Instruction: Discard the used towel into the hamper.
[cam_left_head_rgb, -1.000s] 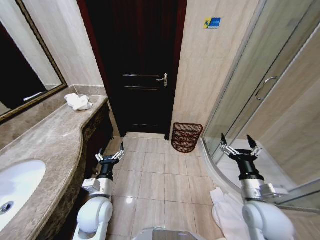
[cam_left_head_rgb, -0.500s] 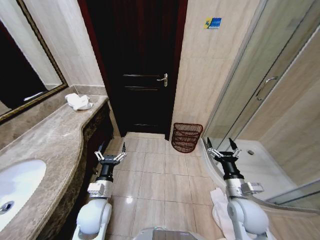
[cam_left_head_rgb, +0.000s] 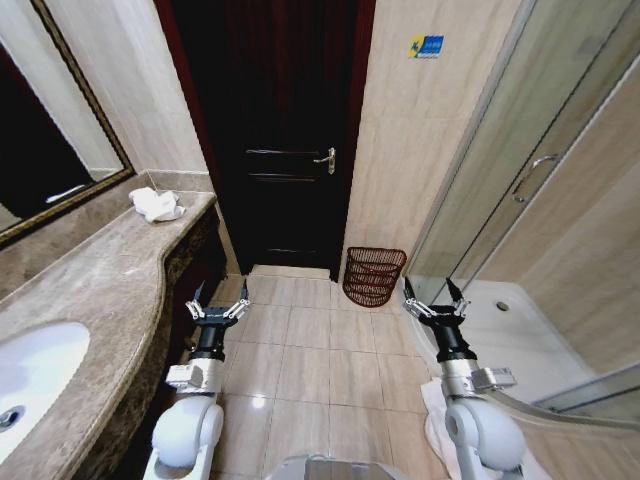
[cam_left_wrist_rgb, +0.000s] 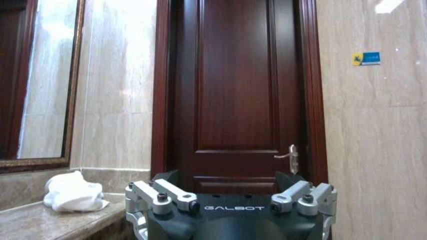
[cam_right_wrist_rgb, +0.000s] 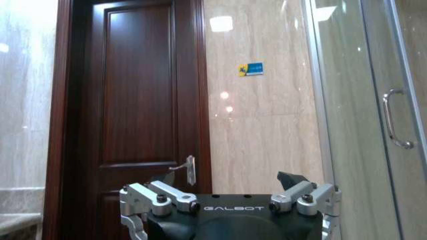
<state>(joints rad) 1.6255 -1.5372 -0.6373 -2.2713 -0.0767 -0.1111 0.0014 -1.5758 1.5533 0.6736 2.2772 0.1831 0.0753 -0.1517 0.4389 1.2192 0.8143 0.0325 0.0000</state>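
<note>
The left gripper (cam_left_head_rgb: 217, 306) is held about level over the tiled floor (cam_left_head_rgb: 300, 360), its fingers spread wide with nothing between them, just beside the edge of the marble counter (cam_left_head_rgb: 110, 280). The right gripper (cam_left_head_rgb: 434, 299) stands in the same pose, about level, fingers pointing forward and spread wide, empty, near the curved base of the glass shower enclosure (cam_left_head_rgb: 530, 180). Between and beyond the two grippers, the hamper (cam_left_head_rgb: 374, 275) sits on the floor against the tiled wall, just beside the dark wooden door (cam_left_head_rgb: 275, 130); whether anything lies inside it is hard to tell from here. The crumpled white towel (cam_left_head_rgb: 157, 204) rests at the far end of the counter, well apart from both grippers and the hamper, below the framed mirror (cam_left_head_rgb: 50, 150).
</note>
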